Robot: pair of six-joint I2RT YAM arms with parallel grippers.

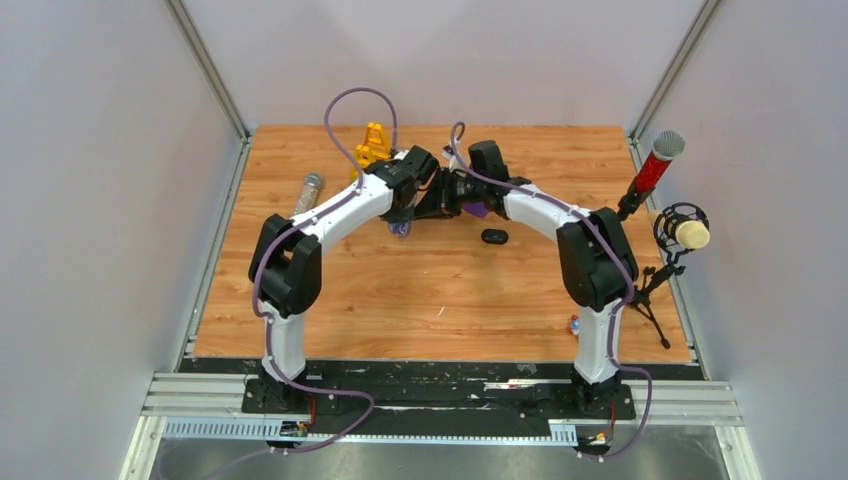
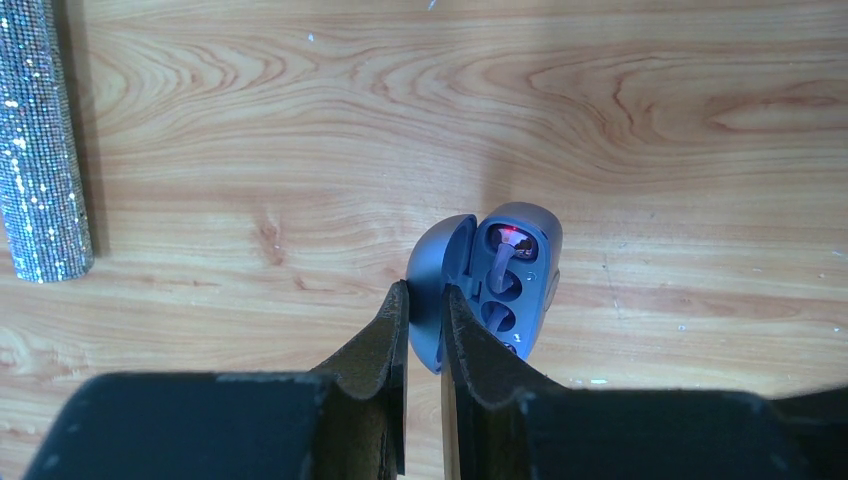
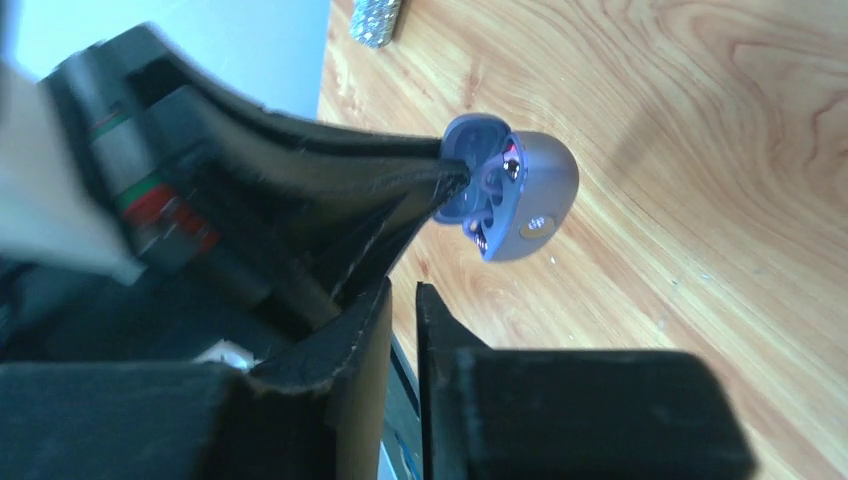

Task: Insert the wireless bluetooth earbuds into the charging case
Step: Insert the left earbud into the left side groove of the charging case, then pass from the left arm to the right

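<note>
Nearest us in the overhead view sat the bolted bases. From them the left arm [image 1: 330, 212] and right arm [image 1: 545, 208] arched inward until their wrists all but met over the far half of the bench [image 1: 420, 300]. Beneath that meeting point the charging case [image 1: 400, 228] showed as a small bluish spot. A black oval [image 1: 494, 236] lay apart to its right.

From the left wrist, the left claw [image 2: 425, 292] pointed steeply down, pinched nearly closed on the raised lid of the open grey-blue case. One pale earbud [image 2: 498, 268] stood in the upper well under a red light, and the lower well held another.

From the right wrist, the right claw [image 3: 403, 290] hung near the case but clear of it. Only a thin slit showed between its fingers, and we saw nothing in it. We judged both buds seated, and no loose bud showed anywhere. The next move would call for the right claw to draw back from the case, with the left holding the lid steady.
</note>
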